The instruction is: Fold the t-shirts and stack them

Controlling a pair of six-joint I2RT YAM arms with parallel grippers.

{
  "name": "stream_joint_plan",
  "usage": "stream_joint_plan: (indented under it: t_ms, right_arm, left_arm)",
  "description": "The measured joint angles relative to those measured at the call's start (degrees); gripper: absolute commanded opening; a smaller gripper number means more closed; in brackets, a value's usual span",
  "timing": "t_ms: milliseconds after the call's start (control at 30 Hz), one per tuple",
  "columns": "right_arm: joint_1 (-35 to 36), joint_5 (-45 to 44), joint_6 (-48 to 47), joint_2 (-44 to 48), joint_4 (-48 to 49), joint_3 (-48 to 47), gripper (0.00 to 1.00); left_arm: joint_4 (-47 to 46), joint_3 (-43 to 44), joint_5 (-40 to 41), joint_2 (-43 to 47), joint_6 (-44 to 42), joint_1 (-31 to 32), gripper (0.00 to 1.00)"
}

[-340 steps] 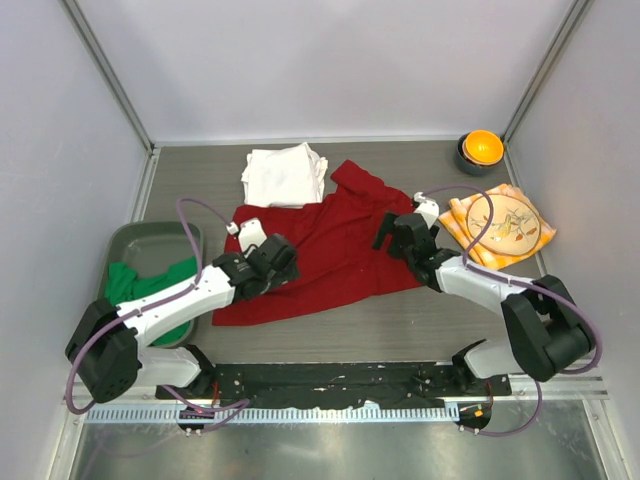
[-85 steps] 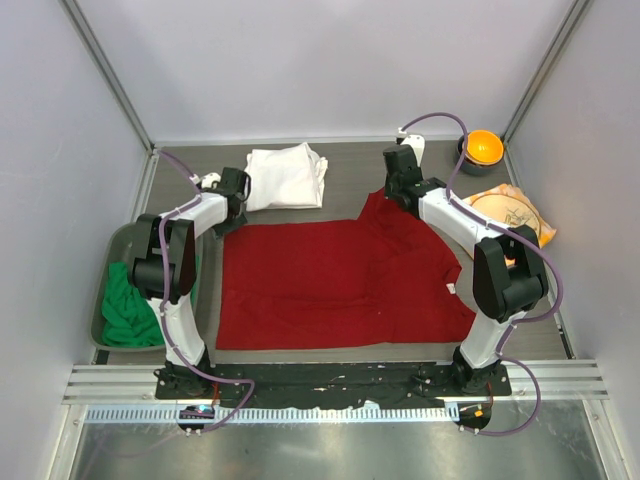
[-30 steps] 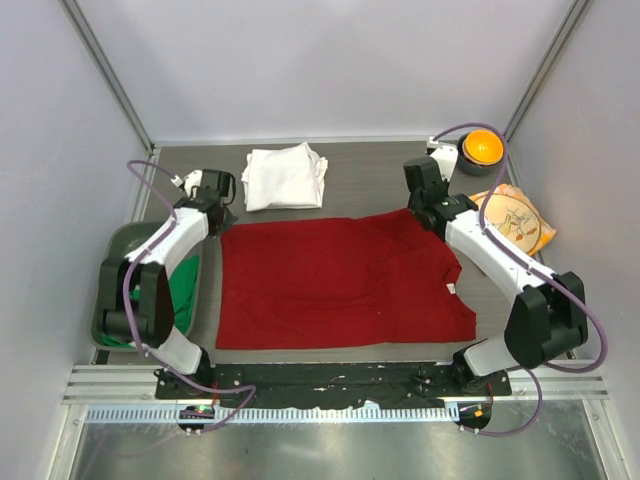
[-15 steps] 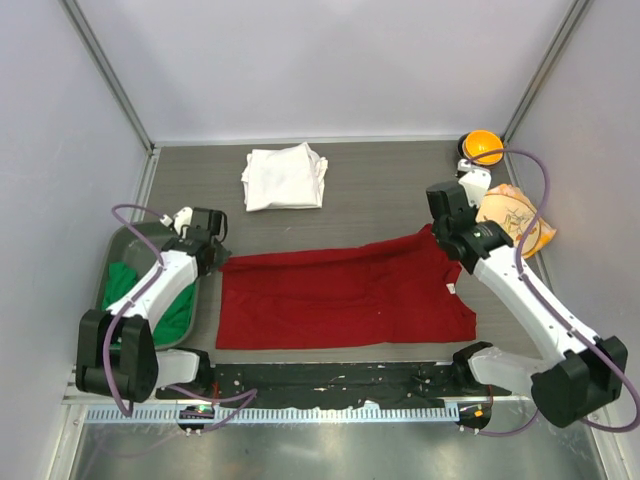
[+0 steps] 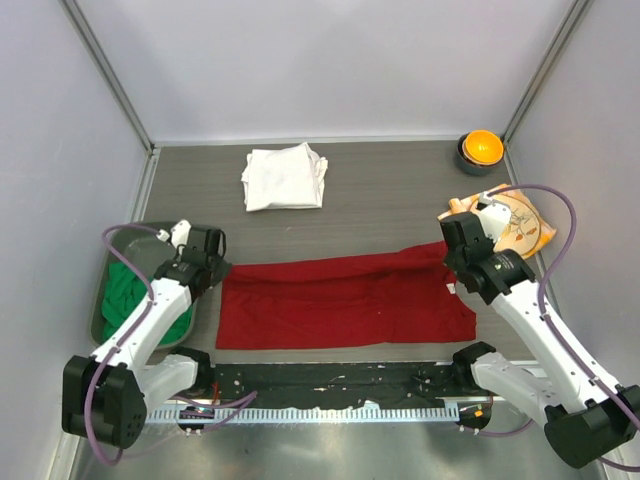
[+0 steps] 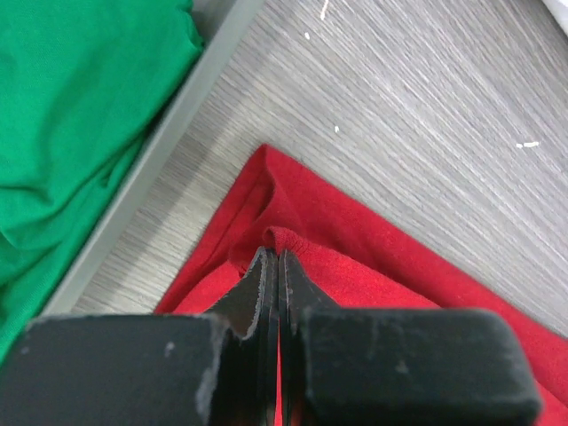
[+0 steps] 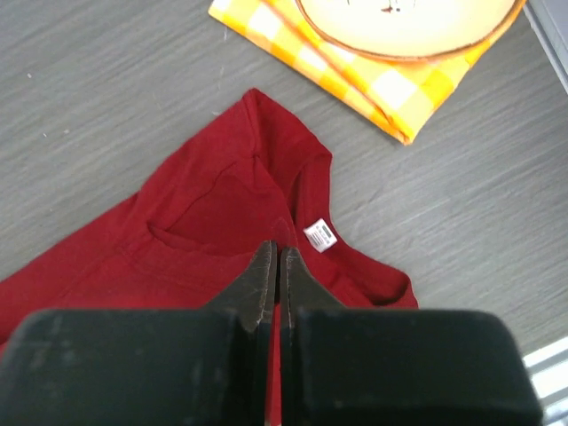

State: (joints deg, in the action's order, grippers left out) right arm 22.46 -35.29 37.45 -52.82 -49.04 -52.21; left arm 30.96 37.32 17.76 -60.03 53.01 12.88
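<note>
Top external view: the red tee (image 5: 345, 305) lies as a long strip by the table's (image 5: 400, 200) near edge. Green tee (image 5: 125, 290) sits in the left-edge tray (image 5: 140, 234). White tee (image 5: 285, 177) is by the far edge. Left claw (image 5: 220, 268) and right claw (image 5: 452, 272) each pinch a far corner of the red tee.

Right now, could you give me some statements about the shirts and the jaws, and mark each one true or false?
1. Both jaws are shut on the red t-shirt. True.
2. The white t-shirt lies on the red one. False: it lies folded, apart, farther back on the table.
3. The green t-shirt is in the grey tray. True.
4. The orange patterned cloth lies at the left. False: it lies at the right.
</note>
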Motion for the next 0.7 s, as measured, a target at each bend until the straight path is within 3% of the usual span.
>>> stream_joint_plan:
  t_ms: [267, 300, 333, 367, 433, 467, 533, 567, 633, 667, 700]
  right_arm:
    - [0.0, 1.9, 3.3, 3.7, -5.1, 1.4, 0.01]
    - [0.2, 2.2, 3.6, 4.1, -5.7, 1.4, 0.01]
    - [0.3, 2.5, 4.0, 4.5, -6.4, 1.3, 0.01]
    - [0.5, 2.9, 4.4, 4.9, -7.1, 1.3, 0.01]
    - [0.9, 4.0, 5.3, 5.4, -8.3, 1.3, 0.01]
    - [1.0, 4.5, 5.8, 5.6, -8.9, 1.3, 0.01]
    - [1.4, 5.7, 6.7, 5.7, -10.6, 1.2, 0.22]
    - [1.5, 6.4, 7.5, 5.7, -11.5, 1.2, 0.4]
    - [1.5, 7.3, 8.8, 5.9, -13.8, 1.2, 0.65]
    - [1.6, 7.6, 9.2, 6.2, -14.9, 1.2, 0.85]
    - [1.6, 7.7, 9.5, 6.8, -15.8, 1.1, 0.87]
  left_arm:
    - [5.4, -0.2, 1.7, 2.3, 4.6, 7.2, 0.01]
    - [5.9, -0.4, 1.7, 2.7, 5.2, 7.7, 0.06]
    - [6.4, -0.8, 1.8, 3.6, 5.7, 8.1, 0.15]
    - [7.1, -1.5, 1.8, 4.8, 6.5, 8.3, 0.41]
    - [8.5, -2.6, 2.0, 7.0, 7.1, 8.4, 0.7]
    - [9.2, -3.2, 2.1, 8.2, 8.0, 8.4, 0.99]
    - [10.9, -3.8, 2.1, 10.4, 8.8, 8.4, 1.0]
    - [11.7, -3.9, 2.1, 11.4, 9.8, 8.4, 1.0]
    - [13.0, -3.9, 2.2, 13.0, 10.4, 8.4, 1.0]
    - [13.6, -3.9, 2.1, 13.8, 10.7, 8.4, 1.0]
    - [14.4, -3.9, 2.1, 14.6, 11.0, 8.4, 1.0]
